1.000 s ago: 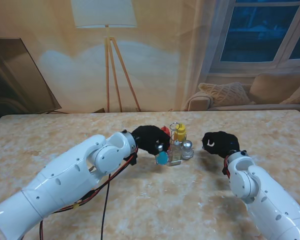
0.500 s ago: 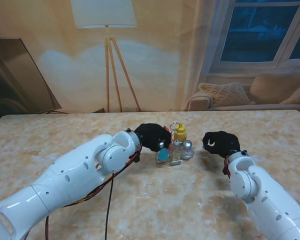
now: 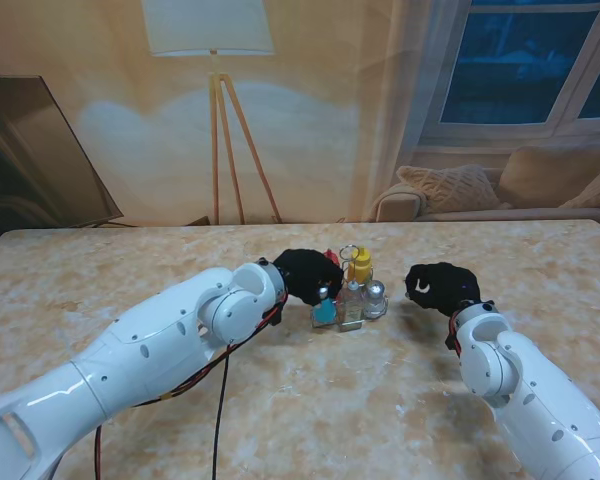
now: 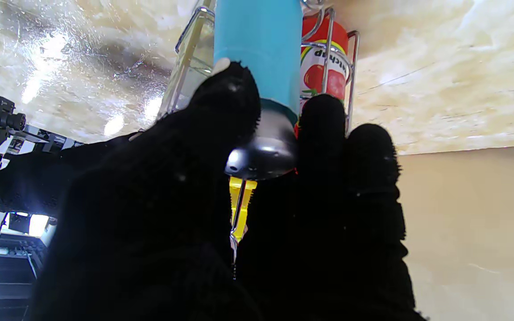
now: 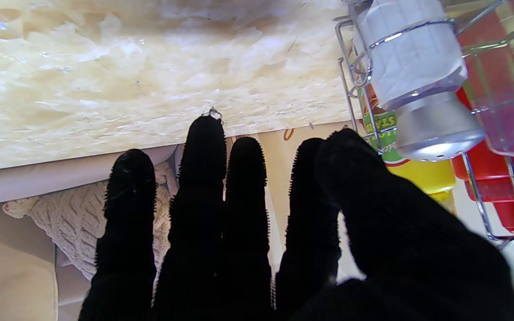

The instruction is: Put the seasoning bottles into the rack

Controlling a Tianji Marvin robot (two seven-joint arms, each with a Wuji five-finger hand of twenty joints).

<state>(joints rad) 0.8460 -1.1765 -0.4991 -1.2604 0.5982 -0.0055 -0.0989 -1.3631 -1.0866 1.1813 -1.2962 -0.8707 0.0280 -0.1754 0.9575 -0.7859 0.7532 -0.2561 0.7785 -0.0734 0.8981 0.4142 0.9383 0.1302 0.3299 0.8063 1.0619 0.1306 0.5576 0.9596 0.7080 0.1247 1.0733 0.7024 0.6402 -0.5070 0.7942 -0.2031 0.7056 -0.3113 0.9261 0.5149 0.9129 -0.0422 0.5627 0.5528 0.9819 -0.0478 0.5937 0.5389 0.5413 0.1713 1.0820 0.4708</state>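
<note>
One blue shaker (image 4: pixel 257 49) gripped in my left hand (image 3: pixel 305 275), seating into wire rack (image 3: pixel 348 318) beside ketchup bottle (image 4: pixel 324 67). Right hand (image 3: pixel 438 284) empty, fingers spread, near rack. Next: lower, release.

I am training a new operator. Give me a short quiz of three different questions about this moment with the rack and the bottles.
1. True or false: the right hand holds a bottle.
2. Which bottle does the left hand grip? A) yellow mustard bottle B) blue shaker C) ketchup bottle
3. Fill in: the white shaker sits inside the wire ____.

Key: 1 false, its fingers are spread and hold nothing. 2 B, gripped near its silver cap. 3 rack.
</note>
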